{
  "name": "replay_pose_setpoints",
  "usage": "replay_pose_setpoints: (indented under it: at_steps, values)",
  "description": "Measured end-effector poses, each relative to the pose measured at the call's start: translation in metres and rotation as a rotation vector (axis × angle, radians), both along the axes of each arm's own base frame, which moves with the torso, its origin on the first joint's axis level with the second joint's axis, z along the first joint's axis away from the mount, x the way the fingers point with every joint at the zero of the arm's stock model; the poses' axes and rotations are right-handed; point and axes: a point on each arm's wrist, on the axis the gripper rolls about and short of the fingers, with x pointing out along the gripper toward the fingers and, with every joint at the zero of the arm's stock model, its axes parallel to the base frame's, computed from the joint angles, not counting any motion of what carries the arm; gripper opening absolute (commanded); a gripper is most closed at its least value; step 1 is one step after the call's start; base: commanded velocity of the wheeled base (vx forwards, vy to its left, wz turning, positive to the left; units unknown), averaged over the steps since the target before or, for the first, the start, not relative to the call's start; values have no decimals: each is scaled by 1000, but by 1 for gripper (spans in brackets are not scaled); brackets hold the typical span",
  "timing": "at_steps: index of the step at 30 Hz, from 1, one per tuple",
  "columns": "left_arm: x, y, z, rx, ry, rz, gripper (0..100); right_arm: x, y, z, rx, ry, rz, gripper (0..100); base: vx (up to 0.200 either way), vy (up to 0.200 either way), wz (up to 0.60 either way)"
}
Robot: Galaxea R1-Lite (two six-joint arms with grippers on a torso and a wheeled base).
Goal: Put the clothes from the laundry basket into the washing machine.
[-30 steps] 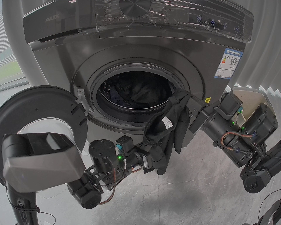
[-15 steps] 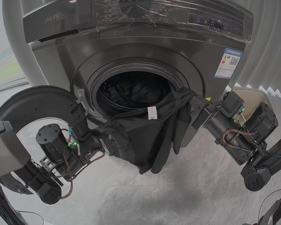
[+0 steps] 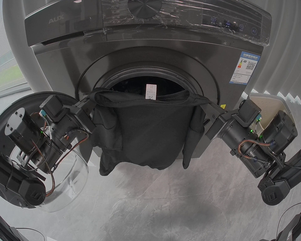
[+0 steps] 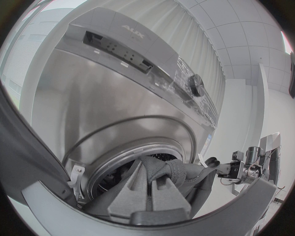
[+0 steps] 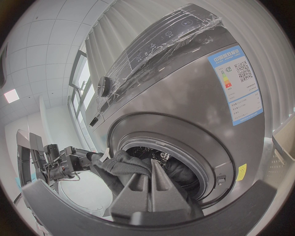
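Item: black garment [image 3: 150,131], held spread by both claws across the mouth of the washer [image 3: 62,69], its upper hem across the middle of the opening and its body hanging down over the lower rim, clear of the floor [image 3: 175,204]. Left claw [image 3: 88,101]: fingers [image 4: 132,190] together, clamped on a bunched corner of the garment at the left of the opening, just in front of the open door [image 3: 37,97]. Right claw [image 3: 208,108]: fingers [image 5: 135,190] likewise pressed together on the opposite corner, at the right of the opening. More dark clothes [image 5: 178,170] lie inside the drum behind the garment. Basket [image 3: 269,106]: pale, on the floor to the right of the washer, behind the right arm; contents cannot be told. Markings: a white tag [image 3: 151,91] with small dark print stands up at the middle of the garment's upper hem; a blue-and-white energy label [image 3: 244,68] with coloured bars and a square code on the washer front, upper right; a small yellow sticker [image 3: 222,106] below it, beside the right claw; a raised logo [image 3: 56,20] on the drawer front, upper left; white icons on the control panel [image 3: 232,25], which lies under wrinkled clear film beside the dial [image 3: 144,5].
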Motion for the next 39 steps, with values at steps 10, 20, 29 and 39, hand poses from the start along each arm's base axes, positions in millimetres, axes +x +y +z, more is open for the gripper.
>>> replay_pose_setpoints:
  at_steps: [10, 20, 29, 39]
  values:
    - [-4, 5, 9, -10, -32, 15, 0, 6, -4, 18, 49, -52, -62, 0, 0, 0, 0]
    - [-6, 4, 12, -13, -44, 16, 0, 6, -11, 28, 63, -86, -96, 0, 0, 0, 0]
    - [-10, 4, 17, -22, -64, 7, 0, 2, -17, 34, 71, -98, -112, 0, 0, 0, 0]
    - [-20, -10, 12, -6, -50, -50, 0, -8, -25, 16, 19, -38, -106, 0, 0, 0, 0]
